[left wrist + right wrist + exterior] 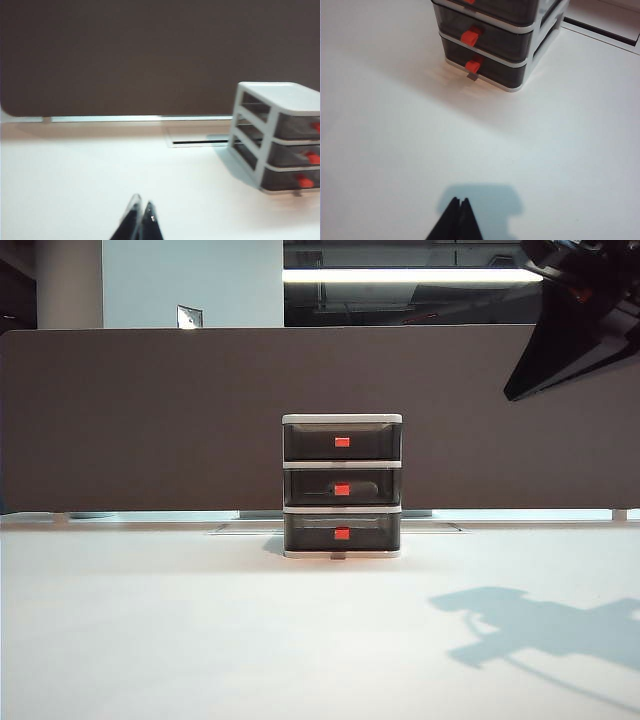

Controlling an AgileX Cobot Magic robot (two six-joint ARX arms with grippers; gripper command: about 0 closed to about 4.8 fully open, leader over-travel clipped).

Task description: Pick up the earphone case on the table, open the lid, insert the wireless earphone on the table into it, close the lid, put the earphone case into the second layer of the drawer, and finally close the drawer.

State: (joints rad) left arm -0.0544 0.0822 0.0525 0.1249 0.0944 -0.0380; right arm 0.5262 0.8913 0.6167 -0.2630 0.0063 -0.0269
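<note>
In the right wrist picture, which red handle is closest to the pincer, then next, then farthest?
From the right pincer, shut, above the table:
1. Bottom drawer's handle, lowest tier.
2. Second layer's handle, one tier up.
3. Top drawer's handle, at the picture's edge.

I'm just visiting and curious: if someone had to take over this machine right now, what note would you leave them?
Left tool: shut, empty, low over the bare table, left of the drawer.
Right tool: shut, empty, raised above the table in front of the drawer.
Drawer: all three layers look pushed in. A dim rounded shape shows through the second layer of the drawer, possibly the earphone case; I cannot confirm.
Done: no case or earphone lies on the table in any view, and the drawer appears closed.
Left: apparently nothing; check the middle layer's contents.
</note>
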